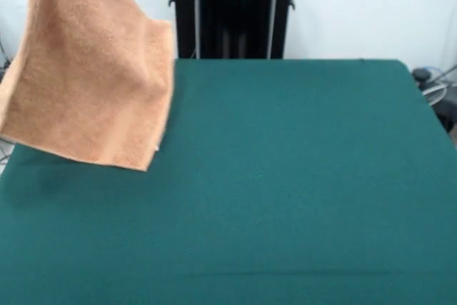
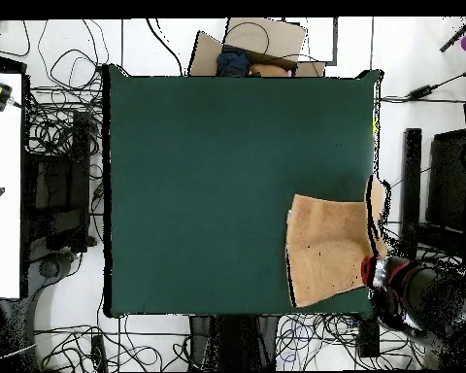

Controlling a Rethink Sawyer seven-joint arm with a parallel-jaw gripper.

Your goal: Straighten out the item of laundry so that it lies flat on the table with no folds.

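Observation:
The light orange-tan towel (image 1: 93, 83) hangs in the air over the far left corner of the green table (image 1: 285, 191). Its top runs out of the picture and its lower edge hovers just above the cloth, draped in a soft fold. In the overhead view the towel (image 2: 326, 248) sits at the table's (image 2: 208, 175) lower right corner. The red and black arm end with my gripper (image 2: 376, 264) is at the towel's right edge and holds it up. The fingers themselves are hidden by the towel and the arm.
The black pedestal (image 1: 232, 8) stands behind the table's far edge. Cables cover the floor around the table (image 2: 62, 126). A white bench (image 2: 4, 185) stands at the left, a cardboard box (image 2: 261, 44) at the top, and black equipment (image 2: 441, 194) at the right.

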